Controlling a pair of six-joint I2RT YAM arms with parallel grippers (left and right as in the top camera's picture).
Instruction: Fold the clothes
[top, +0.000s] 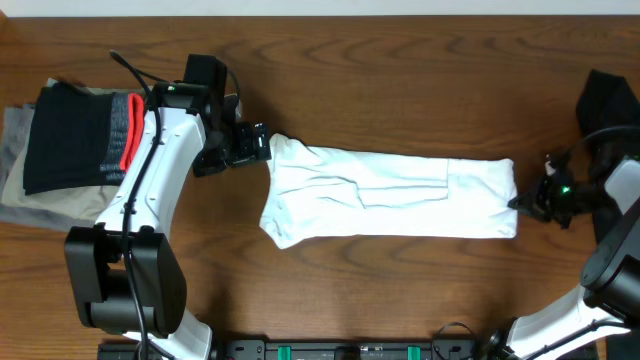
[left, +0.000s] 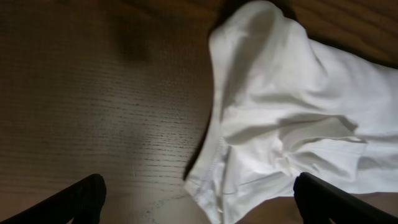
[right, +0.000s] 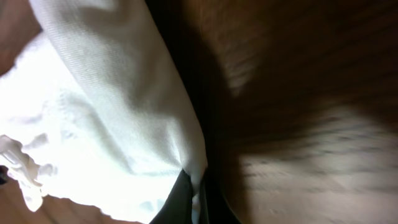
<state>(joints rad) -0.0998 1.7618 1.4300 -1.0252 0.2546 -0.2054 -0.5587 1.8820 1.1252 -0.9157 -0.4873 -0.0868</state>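
White T-shirt (top: 390, 195): soft, wrinkled, folded into a long band on wood-grain table (top: 400, 80). Its end is pinched in right hand (top: 522, 200); left hand (top: 258, 145) wide. Dark garment stack (top: 70, 140) beside left arm.

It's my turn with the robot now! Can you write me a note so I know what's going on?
The shirt lies as a long strip across the table.
The left gripper is open by its left end, holding nothing.
The right gripper is shut on its right edge.
Done: the sides look folded in.
Left: probably fold the strip end to end.
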